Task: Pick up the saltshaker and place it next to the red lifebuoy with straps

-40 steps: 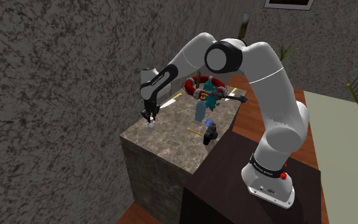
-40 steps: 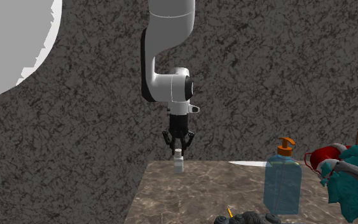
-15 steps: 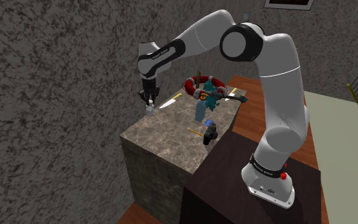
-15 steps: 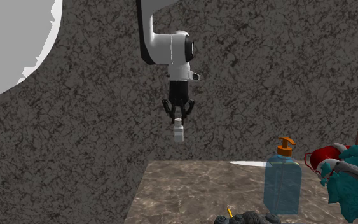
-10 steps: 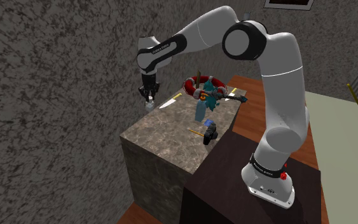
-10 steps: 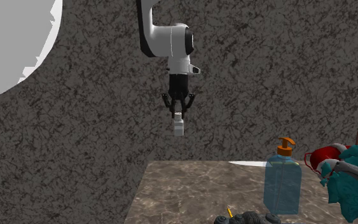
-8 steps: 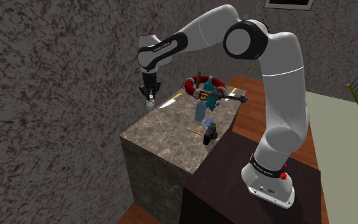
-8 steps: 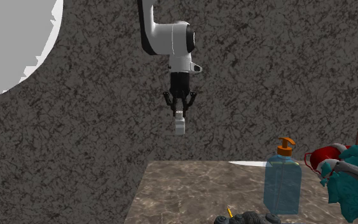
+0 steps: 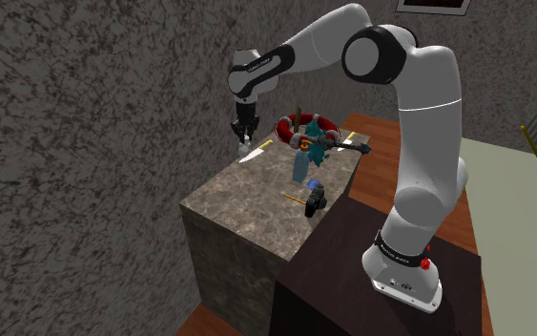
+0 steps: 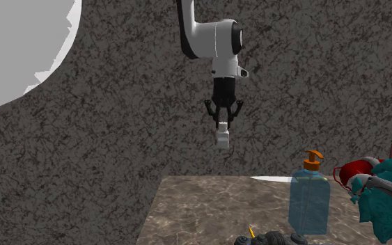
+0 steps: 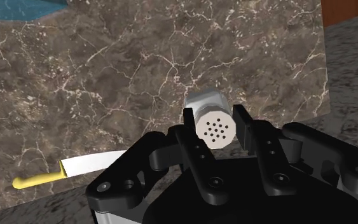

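The white arm (image 9: 426, 143) stood up from its base, bent at a high elbow and reached across toward the shoulder view's left. The forearm sloped down to the wrist, which pointed straight down. The black claw (image 10: 222, 127) hung upright in the air below it. Its two fingers (image 11: 193, 137) stood a little apart, pressed against the sides of the saltshaker (image 11: 213, 127) clasped between them.

Rough grey stone wall (image 9: 75, 124) behind a brown marble desk (image 9: 245, 202); reddish wood floor (image 9: 377, 167) beside it.
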`<move>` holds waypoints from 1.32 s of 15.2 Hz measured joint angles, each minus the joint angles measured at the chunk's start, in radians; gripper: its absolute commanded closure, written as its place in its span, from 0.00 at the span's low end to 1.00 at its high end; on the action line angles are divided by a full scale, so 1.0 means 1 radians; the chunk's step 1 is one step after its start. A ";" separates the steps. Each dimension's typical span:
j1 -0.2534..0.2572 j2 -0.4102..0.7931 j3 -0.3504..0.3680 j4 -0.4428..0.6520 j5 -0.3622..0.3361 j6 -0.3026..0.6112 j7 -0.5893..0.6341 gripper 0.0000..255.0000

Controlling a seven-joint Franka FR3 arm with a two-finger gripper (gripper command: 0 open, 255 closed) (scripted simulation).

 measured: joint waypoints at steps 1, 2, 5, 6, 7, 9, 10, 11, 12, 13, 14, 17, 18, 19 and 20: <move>-0.017 -0.006 -0.006 -0.010 0.003 0.004 -0.024 1.00; -0.031 -0.006 -0.011 -0.010 0.005 0.004 -0.044 1.00; -0.077 -0.005 -0.028 -0.014 0.012 0.008 -0.109 1.00; -0.092 -0.010 -0.034 -0.017 0.015 0.005 -0.130 1.00; -0.106 -0.009 -0.039 -0.014 0.017 0.004 -0.150 1.00; -0.134 0.009 -0.049 0.008 0.022 -0.001 -0.190 1.00; -0.150 0.016 -0.055 0.017 0.024 -0.004 -0.213 1.00; -0.165 0.014 -0.060 0.019 0.026 -0.008 -0.233 1.00; -0.179 0.016 -0.065 0.027 0.028 -0.014 -0.252 1.00; -0.195 0.018 -0.071 0.034 0.031 -0.020 -0.274 1.00; -0.208 0.021 -0.075 0.041 0.033 -0.024 -0.292 1.00; -0.254 0.053 -0.090 0.085 0.041 -0.037 -0.354 1.00; -0.271 0.066 -0.095 0.101 0.044 -0.040 -0.377 1.00; -0.288 0.072 -0.100 0.115 0.047 -0.050 -0.399 1.00; -0.303 0.082 -0.105 0.132 0.050 -0.057 -0.418 1.00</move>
